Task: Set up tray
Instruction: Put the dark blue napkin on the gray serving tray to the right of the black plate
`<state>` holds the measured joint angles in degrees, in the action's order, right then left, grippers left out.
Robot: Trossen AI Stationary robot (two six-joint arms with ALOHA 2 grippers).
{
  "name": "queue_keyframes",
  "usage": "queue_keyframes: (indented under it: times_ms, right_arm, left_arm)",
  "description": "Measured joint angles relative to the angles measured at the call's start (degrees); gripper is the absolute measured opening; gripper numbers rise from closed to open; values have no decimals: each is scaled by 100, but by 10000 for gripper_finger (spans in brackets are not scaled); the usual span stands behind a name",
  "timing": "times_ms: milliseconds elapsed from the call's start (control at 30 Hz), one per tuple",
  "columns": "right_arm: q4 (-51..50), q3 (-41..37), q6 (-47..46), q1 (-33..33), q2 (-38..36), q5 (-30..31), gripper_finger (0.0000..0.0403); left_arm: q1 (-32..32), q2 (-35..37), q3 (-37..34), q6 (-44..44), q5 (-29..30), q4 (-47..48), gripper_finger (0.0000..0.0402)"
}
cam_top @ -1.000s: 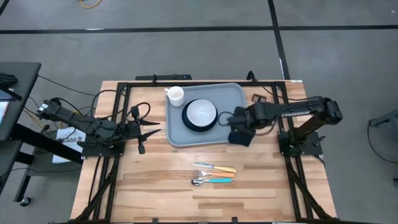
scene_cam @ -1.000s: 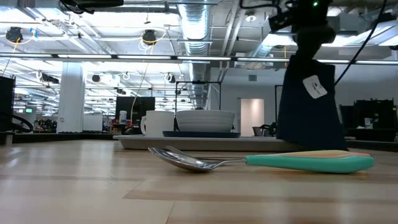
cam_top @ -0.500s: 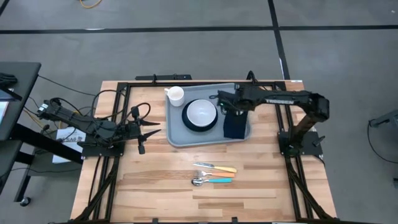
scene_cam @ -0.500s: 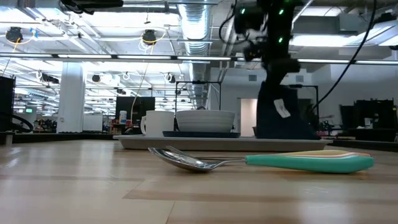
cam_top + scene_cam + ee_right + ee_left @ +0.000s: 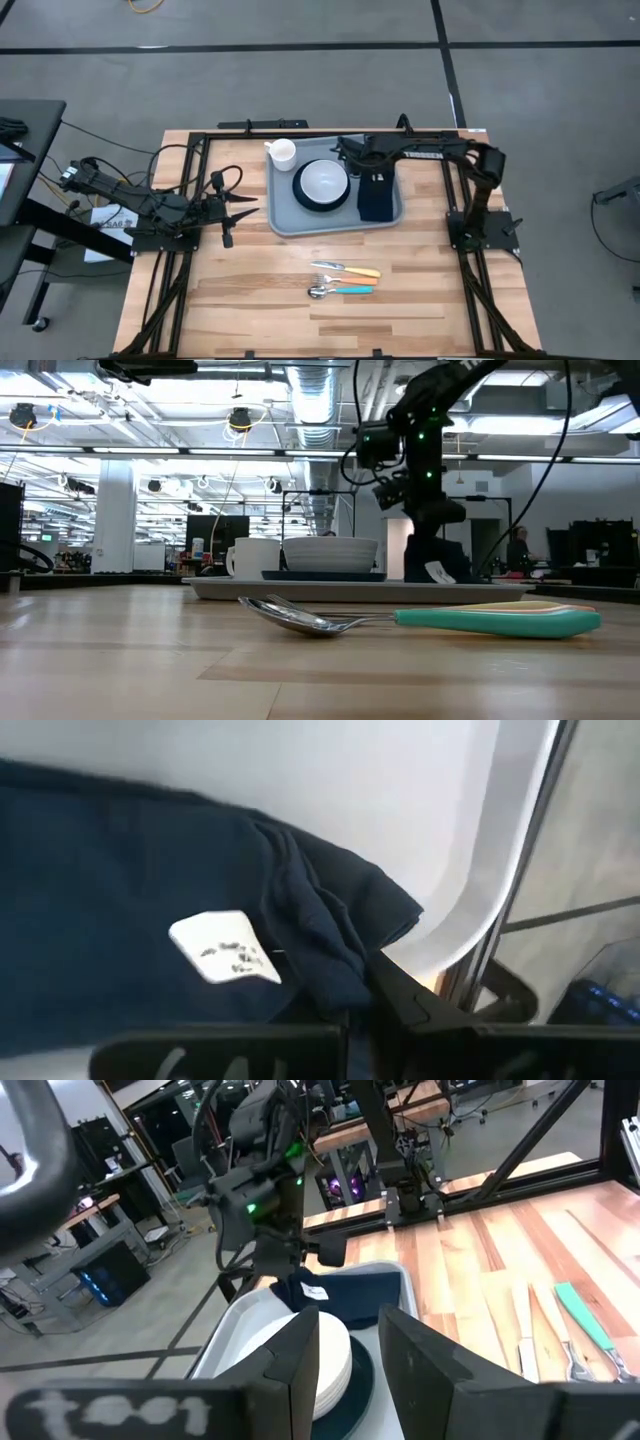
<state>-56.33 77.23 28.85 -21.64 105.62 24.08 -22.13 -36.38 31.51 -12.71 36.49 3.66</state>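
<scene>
Wood-slat worktop point(image 5: 250, 290) w/ black frame, grey floor around. Grey-blue tray point(image 5: 283, 215) at far centre of worktop, carrying white cup point(image 5: 283, 152) at its far-left corner, white bowl point(image 5: 323, 180) on dark plate point(image 5: 303, 198), & navy napkin point(image 5: 377, 198) w/ white tag on its right side. Right pincer point(image 5: 374, 176) over tray, clenched on napkin's far edge. Left pincer point(image 5: 240, 208) high over worktop, just left of tray, part-open, grasping nothing. Fork, knife & teal-handled spoon point(image 5: 340, 291) near front, well apart from tray.
</scene>
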Motion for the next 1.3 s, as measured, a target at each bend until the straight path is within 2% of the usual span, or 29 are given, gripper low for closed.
queue_keyframes:
  times_ms: [233, 800, 1300]
  right_arm:
    - [545, 2, 266, -65, 61, -72, 1]
    - [571, 2, 268, -25, 59, 3, 48]
    - [582, 2, 267, -10, 59, 1, 51]
  left_arm:
    - [0, 0, 2, -2, 15, -6, 96]
    - [0, 0, 0, -6, 20, 4, 96]
    - [0, 0, 0, -8, 18, 50, 96]
